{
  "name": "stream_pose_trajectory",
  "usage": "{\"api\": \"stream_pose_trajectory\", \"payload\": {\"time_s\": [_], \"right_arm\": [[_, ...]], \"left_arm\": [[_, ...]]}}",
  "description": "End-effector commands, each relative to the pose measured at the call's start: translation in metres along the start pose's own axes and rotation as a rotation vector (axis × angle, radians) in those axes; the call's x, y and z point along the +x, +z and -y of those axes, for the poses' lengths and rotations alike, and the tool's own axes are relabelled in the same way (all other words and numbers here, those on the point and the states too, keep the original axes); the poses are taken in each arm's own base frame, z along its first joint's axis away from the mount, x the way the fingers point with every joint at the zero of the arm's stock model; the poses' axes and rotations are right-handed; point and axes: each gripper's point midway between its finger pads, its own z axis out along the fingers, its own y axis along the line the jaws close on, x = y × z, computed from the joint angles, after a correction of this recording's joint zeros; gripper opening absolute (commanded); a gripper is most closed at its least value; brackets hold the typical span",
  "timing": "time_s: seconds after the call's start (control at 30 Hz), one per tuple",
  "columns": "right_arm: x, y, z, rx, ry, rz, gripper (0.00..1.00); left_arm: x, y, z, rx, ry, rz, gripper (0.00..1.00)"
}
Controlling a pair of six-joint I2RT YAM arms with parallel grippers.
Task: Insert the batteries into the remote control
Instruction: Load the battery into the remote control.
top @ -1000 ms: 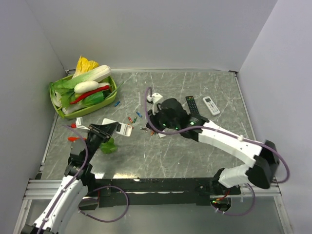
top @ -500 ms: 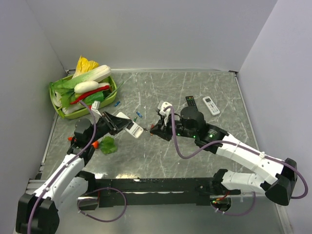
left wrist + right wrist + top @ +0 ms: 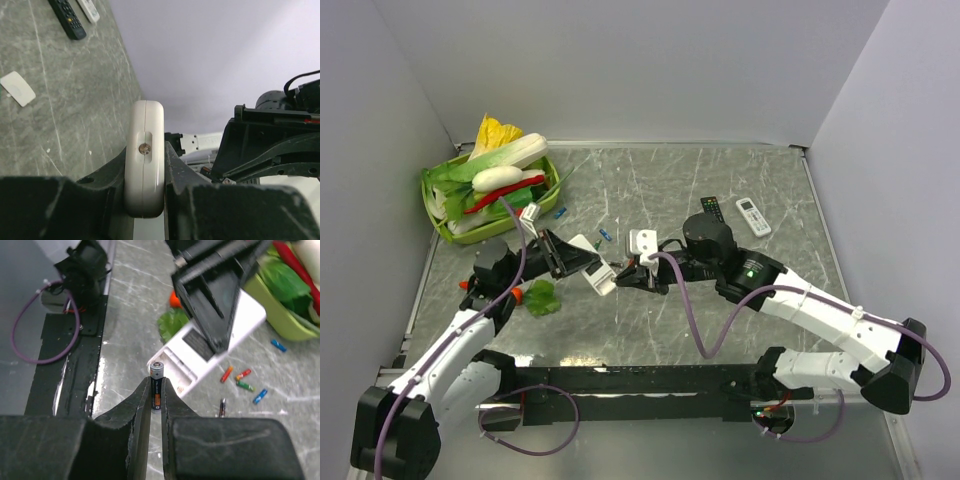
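My left gripper (image 3: 578,262) is shut on the remote control (image 3: 598,275), holding it off the table. The left wrist view shows the remote control (image 3: 145,155) edge-on, clamped between the fingers. In the right wrist view its white back (image 3: 215,340) faces up and the battery compartment (image 3: 176,366) lies open. My right gripper (image 3: 156,390) is shut on a black battery with an orange band (image 3: 156,385), plus end forward, just short of that compartment. In the top view the right gripper (image 3: 623,277) nearly meets the remote. Several loose coloured batteries (image 3: 243,380) lie on the table.
A green basket (image 3: 440,225) of vegetables stands at the back left. A green leaf (image 3: 542,297) and an orange carrot (image 3: 517,296) lie under the left arm. A black remote (image 3: 713,212) and a white one (image 3: 753,216) lie at the right. A white battery cover (image 3: 17,88) lies on the table.
The left arm has carried the remote right and forward toward the table's middle. The right gripper has turned with its battery, so its tip now faces the remote's open compartment.
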Motion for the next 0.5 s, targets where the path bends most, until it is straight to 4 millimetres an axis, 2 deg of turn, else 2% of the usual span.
{"api": "stream_pose_trajectory", "payload": {"time_s": [0.0, 0.13, 0.47], "right_arm": [[-0.036, 0.004, -0.008, -0.117, -0.173, 0.063, 0.0], [-0.027, 0.011, -0.017, -0.193, -0.183, -0.009, 0.0], [-0.008, 0.026, -0.011, -0.247, -0.249, -0.148, 0.0]], "left_arm": [[0.0, 0.002, 0.033, 0.096, 0.106, -0.067, 0.02], [0.001, 0.003, 0.037, 0.111, 0.102, -0.076, 0.02], [0.001, 0.007, 0.037, 0.081, 0.111, -0.129, 0.02]]}}
